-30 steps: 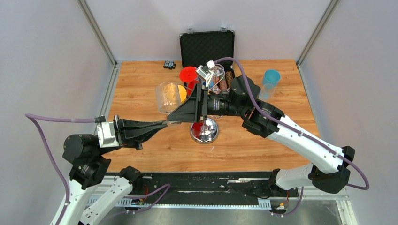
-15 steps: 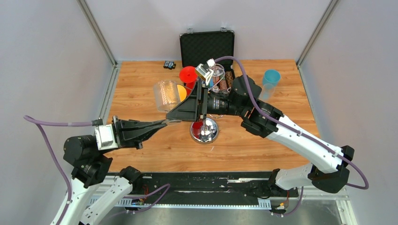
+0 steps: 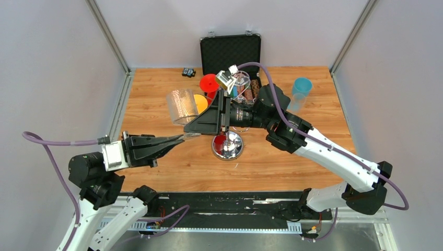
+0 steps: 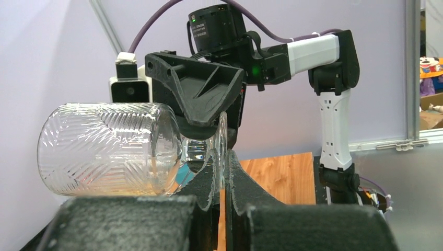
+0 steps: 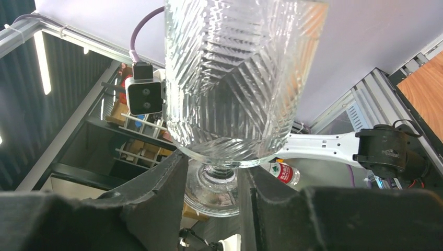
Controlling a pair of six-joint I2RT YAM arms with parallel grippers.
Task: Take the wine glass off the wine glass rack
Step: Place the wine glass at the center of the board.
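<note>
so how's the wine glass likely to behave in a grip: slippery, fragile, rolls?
Probably fragile: the wine glass is clear glass, and the left gripper pinches only its thin foot. Likely slippery: smooth stem sitting inside the right gripper. Lying sideways as now, its round bowl would probably roll if set down.

Top view: open across the lower middle of the table point(image 3: 209, 178) and in its upper left corner. Jammed at centre by the rack point(image 3: 228, 146), with the wine glass point(image 3: 182, 106) lying sideways just left of it and the left gripper point(image 3: 183, 137) and right gripper point(image 5: 211, 185) crowding its stem end. Walled off behind by red cup point(image 3: 209, 82), orange cup point(image 3: 201, 103) and black case point(image 3: 230, 52). Passable at upper right between right arm point(image 3: 313, 146) and blue cup point(image 3: 301, 86).
</note>
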